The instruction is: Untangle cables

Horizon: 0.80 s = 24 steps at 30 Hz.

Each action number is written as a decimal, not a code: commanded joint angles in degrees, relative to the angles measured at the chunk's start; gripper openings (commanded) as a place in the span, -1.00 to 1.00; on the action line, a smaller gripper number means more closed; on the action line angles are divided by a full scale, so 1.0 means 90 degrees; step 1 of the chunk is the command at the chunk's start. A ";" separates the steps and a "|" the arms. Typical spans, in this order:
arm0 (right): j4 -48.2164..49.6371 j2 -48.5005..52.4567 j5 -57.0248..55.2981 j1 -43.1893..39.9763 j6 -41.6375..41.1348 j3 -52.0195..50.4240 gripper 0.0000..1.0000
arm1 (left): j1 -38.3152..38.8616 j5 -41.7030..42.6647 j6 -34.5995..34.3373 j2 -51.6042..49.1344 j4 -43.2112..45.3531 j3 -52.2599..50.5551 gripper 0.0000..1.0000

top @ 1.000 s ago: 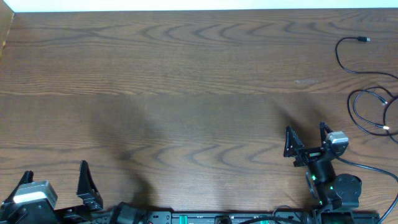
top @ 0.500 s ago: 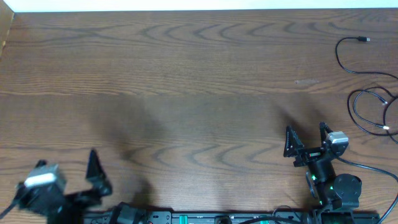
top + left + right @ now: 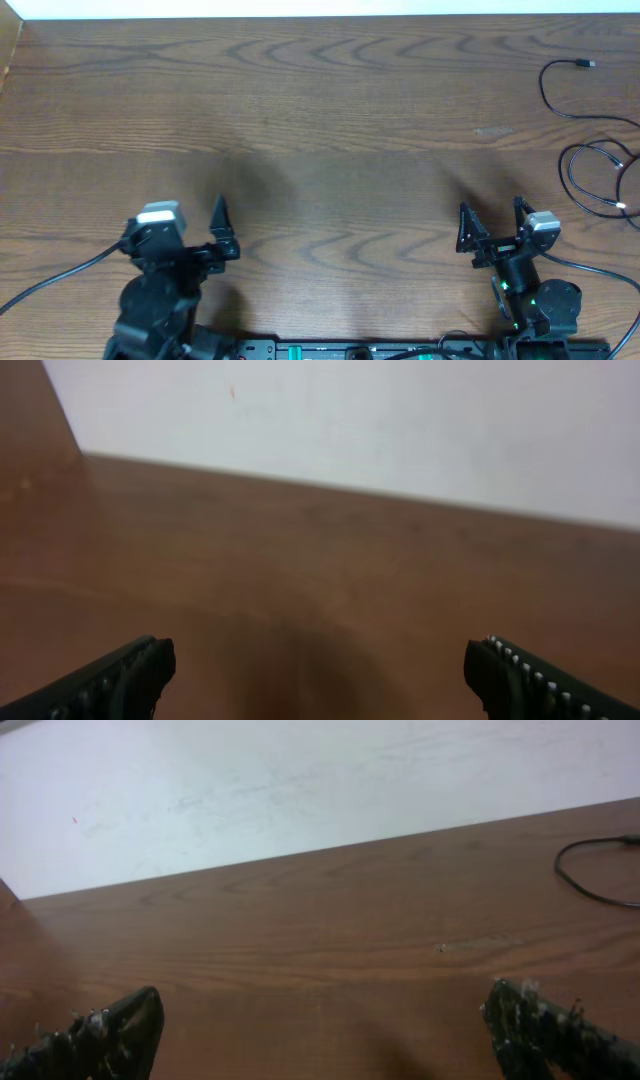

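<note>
The cables lie at the table's far right edge in the overhead view: one thin black cord (image 3: 548,92) with a small plug end, and below it loose black loops (image 3: 590,170) with a light plug tip. A bit of the black cord (image 3: 585,888) shows in the right wrist view. My right gripper (image 3: 492,214) is open and empty, left of the loops and apart from them; it also shows in its own wrist view (image 3: 320,1025). My left gripper (image 3: 182,224) is open and empty at the front left, far from the cables; it also shows in its own wrist view (image 3: 320,675).
The wooden table (image 3: 320,120) spreads between the arms. A white wall (image 3: 300,780) runs along the table's far edge. Thick black arm cords trail at the front left (image 3: 60,275) and front right (image 3: 590,270).
My left arm has moved from the front left corner toward the right and further onto the table, its jaws still open. The right arm and the cables have not moved.
</note>
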State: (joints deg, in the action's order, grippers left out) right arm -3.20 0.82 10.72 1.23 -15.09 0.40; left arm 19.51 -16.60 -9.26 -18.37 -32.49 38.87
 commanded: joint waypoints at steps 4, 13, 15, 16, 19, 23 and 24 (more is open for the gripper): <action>-0.0024 -0.0056 0.0022 0.0066 -0.0083 -0.0010 0.99 | -0.0019 0.0369 -0.0126 -0.0435 -0.0051 -0.0408 0.96; -0.0024 -0.0056 0.0022 0.0066 -0.0080 -0.0010 0.99 | -0.0022 -0.0114 -0.0027 -0.1052 0.0899 -0.0886 0.96; -0.0024 -0.0056 0.0022 0.0066 -0.0080 -0.0010 0.99 | -0.0022 -0.0117 -0.0029 -0.1173 0.1304 -0.1093 0.96; -0.0024 -0.0056 0.0022 0.0066 -0.0080 -0.0010 0.98 | -0.0022 -0.0117 -0.0029 -0.1217 0.1525 -0.1205 0.96; -0.0024 -0.0056 0.0022 0.0066 -0.0080 -0.0010 0.99 | -0.0019 -0.0090 -0.0029 -0.1321 0.2412 -0.1627 0.96; -0.0024 -0.0056 0.0022 0.0066 -0.0080 -0.0010 0.99 | -0.0022 0.0080 -0.0034 -0.1370 0.3509 -0.2161 0.96; -0.0024 -0.0056 0.0022 0.0066 -0.0080 -0.0010 0.98 | -0.0019 0.0078 -0.0032 -0.1353 0.3650 -0.2246 0.96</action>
State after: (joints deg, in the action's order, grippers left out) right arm -3.18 0.82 10.72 1.26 -15.11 0.40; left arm 19.51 -16.38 -9.23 -30.76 -1.54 20.21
